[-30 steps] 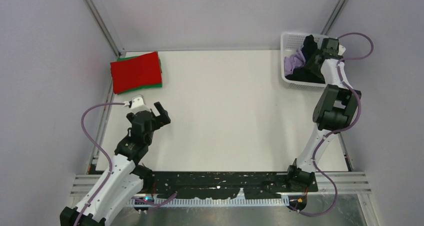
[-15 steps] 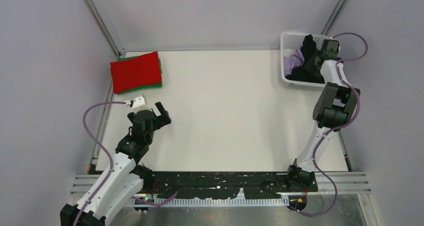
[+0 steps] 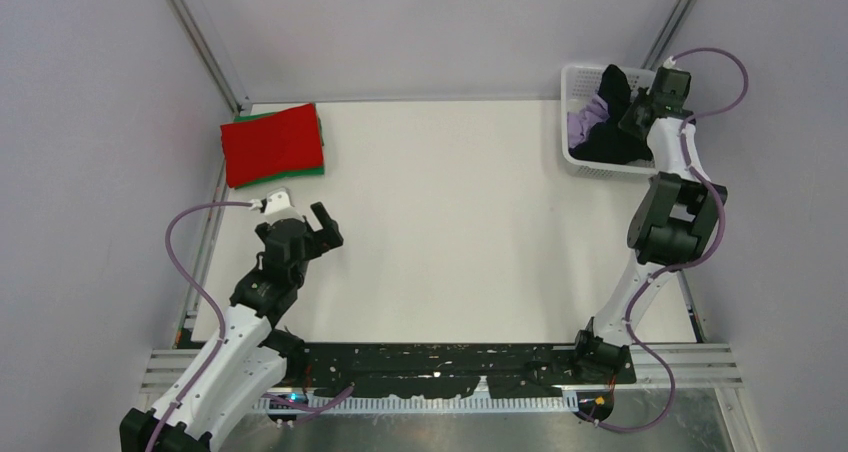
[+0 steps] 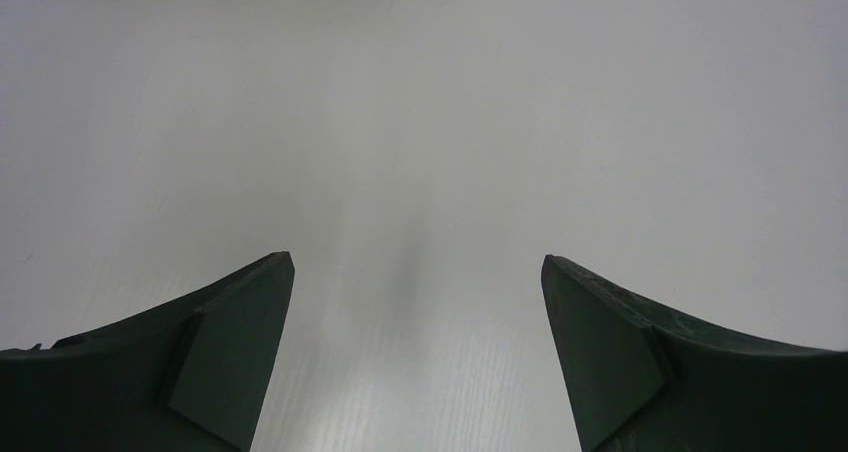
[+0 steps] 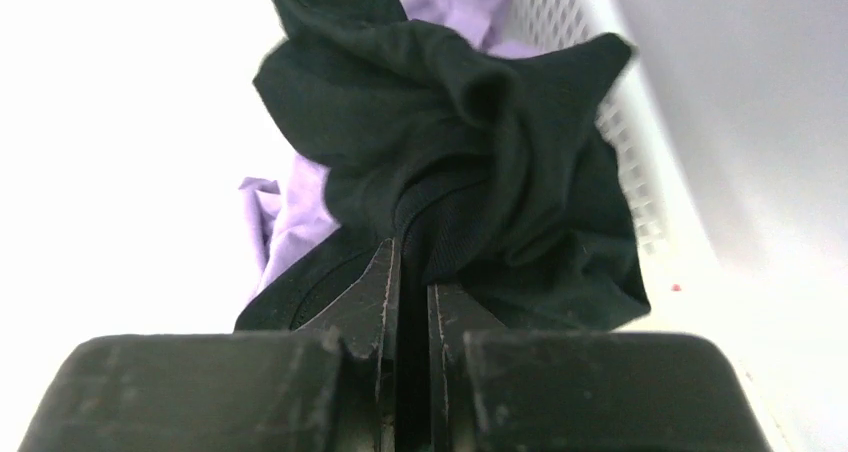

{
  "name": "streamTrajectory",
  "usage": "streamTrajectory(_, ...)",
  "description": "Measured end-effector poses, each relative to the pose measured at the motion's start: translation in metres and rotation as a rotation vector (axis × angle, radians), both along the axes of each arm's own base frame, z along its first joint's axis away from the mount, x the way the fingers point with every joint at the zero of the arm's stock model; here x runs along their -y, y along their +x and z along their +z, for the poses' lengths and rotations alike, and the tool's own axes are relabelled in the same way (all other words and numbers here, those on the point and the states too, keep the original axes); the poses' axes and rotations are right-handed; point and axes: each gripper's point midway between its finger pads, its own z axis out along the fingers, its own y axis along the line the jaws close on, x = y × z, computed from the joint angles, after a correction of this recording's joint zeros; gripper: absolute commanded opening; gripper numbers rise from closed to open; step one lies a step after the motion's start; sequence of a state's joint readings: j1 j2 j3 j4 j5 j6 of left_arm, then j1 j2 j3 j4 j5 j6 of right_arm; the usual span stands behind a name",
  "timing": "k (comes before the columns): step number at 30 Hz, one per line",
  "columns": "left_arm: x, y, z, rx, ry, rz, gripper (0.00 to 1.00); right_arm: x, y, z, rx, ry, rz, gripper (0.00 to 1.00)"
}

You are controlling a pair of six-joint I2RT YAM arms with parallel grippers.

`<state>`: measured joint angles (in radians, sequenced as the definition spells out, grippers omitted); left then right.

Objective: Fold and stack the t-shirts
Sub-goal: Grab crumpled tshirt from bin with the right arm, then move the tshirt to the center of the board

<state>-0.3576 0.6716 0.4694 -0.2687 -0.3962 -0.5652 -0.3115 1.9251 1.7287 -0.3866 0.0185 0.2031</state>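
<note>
The right gripper [image 5: 410, 262] is pinching a fold of the black t-shirt [image 5: 480, 142], jaws nearly together, in the basket [image 3: 571, 84] at the far right corner, beside the lavender t-shirt [image 3: 584, 125]. The left gripper [image 4: 415, 272] is hovering wide open, empty, over bare table [image 3: 450, 222]. The red t-shirt [image 3: 272, 144] is lying folded on the green t-shirt [image 3: 320, 162] by the far left edge.

The white tabletop [image 3: 450, 222] carries a folded green shirt [image 3: 321, 147] at its far left corner, a red shirt [image 3: 273, 144] on top, and a white basket [image 3: 580, 75] at the far right corner.
</note>
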Motion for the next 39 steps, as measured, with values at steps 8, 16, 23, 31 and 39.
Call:
streamTrajectory(8,0.001,-0.001,0.003,0.012,-0.006,-0.003,0.99,0.016,-0.016,0.147,0.276,-0.181,-0.075,0.05)
streamTrajectory(16,0.001,-0.001,0.003,0.011,-0.007,-0.004,0.99,0.015,-0.019,0.207,0.404,-0.232,-0.069,0.05)
streamTrajectory(23,0.001,-0.001,0.003,0.01,-0.007,-0.006,0.99,-0.003,-0.02,0.265,0.562,-0.215,-0.003,0.05)
streamTrajectory(31,0.004,-0.001,0.004,0.012,-0.017,-0.022,0.99,-0.075,-0.064,0.342,0.771,-0.103,0.257,0.05)
streamTrajectory(39,0.007,-0.004,0.016,0.056,-0.045,-0.039,0.99,-0.202,-0.139,0.405,0.945,0.026,0.697,0.05)
